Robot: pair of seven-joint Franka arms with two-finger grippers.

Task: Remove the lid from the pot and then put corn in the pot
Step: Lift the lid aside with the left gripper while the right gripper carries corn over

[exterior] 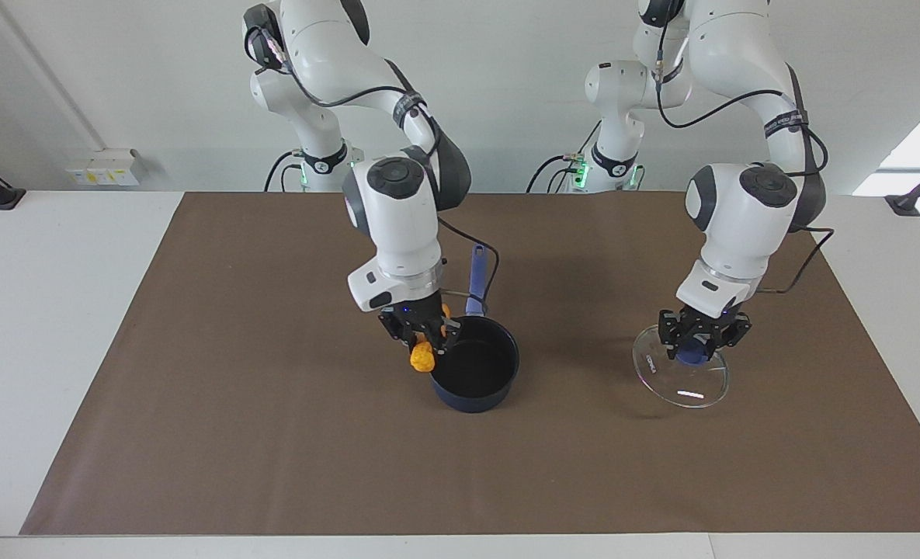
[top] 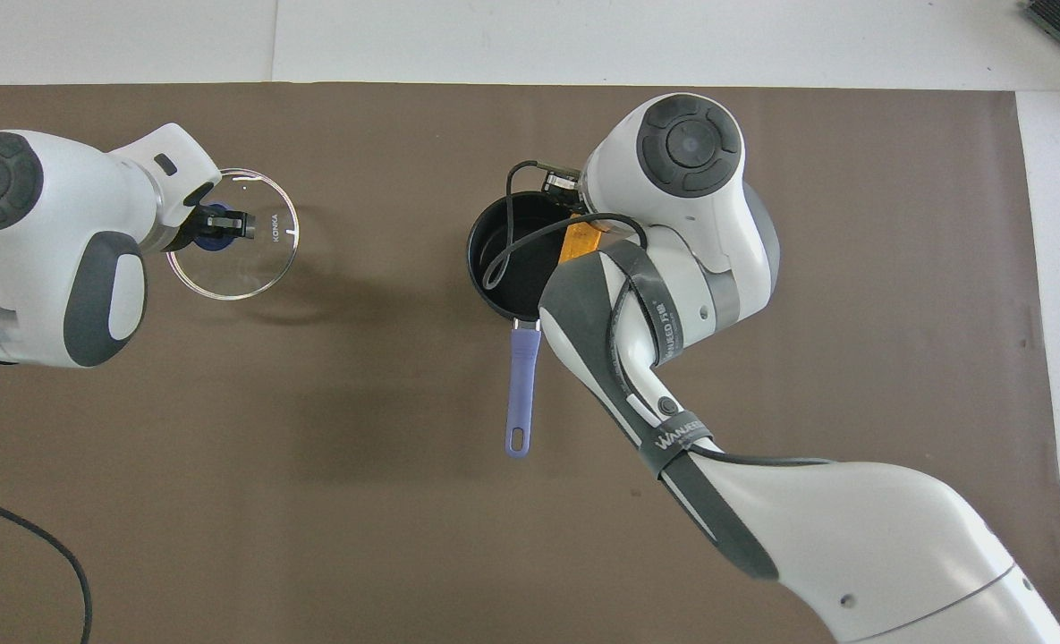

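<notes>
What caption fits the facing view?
Right claw holds yellow-orange corn cob over dark navy saucepan; left claw grips clear glass lid.

The lid (exterior: 681, 376) is clear, glossy glass with a thin metal rim and a smooth blue knob. The pot (exterior: 475, 365) looks like matt dark metal, its handle smooth blue plastic. The corn (exterior: 422, 357) looks bumpy. A matt brown mat (exterior: 273, 435) like paper covers the worktop (exterior: 40, 310).

Small dark navy saucepan (exterior: 475, 371) sits open mid-mat, blue handle twd robots. Yellow-orange corn cob (exterior: 422, 358) hangs at its rim, roughly level. Clear glass lid w/ blue knob (exterior: 681, 376), tilted, twd left arm's end.
</notes>
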